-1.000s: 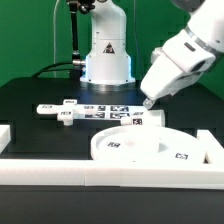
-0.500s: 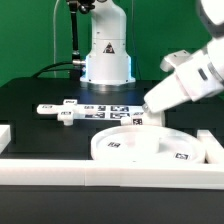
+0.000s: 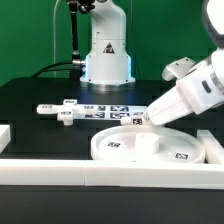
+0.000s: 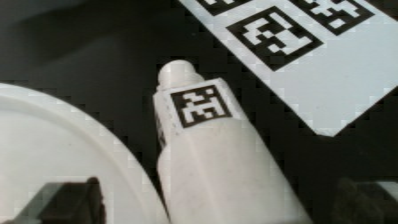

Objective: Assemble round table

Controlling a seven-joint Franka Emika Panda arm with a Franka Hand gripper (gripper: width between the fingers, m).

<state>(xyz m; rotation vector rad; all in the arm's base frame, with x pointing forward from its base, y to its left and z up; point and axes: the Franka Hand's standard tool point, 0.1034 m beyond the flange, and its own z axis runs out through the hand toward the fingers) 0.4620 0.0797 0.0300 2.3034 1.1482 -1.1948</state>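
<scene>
The large rimmed round disc (image 3: 150, 148) lies at the front of the black table and shows as a white curve in the wrist view (image 4: 54, 140). The short thick cylinder (image 4: 210, 125), with a tag near its end, lies between the disc and the marker board; in the exterior view (image 3: 139, 120) only its tagged end shows by the disc's far rim. My gripper (image 3: 143, 114) is tilted low over it. Its fingers (image 4: 365, 195) stand wide on either side of the cylinder (image 4: 214, 198), with the white disc showing in the left gap and dark table in the right. The flat cross-shaped piece (image 3: 63, 110) lies at the exterior view's left.
The marker board (image 3: 108, 110) lies behind the disc and also shows in the wrist view (image 4: 294, 45). White border bars run along the front (image 3: 110, 172) and at the exterior view's right (image 3: 212, 148). The robot base (image 3: 106, 50) stands at the back.
The arm has tilted over and swung lower toward the exterior view's right, bringing the gripper down along the cylinder. The disc, cross piece and cylinder have not moved.
</scene>
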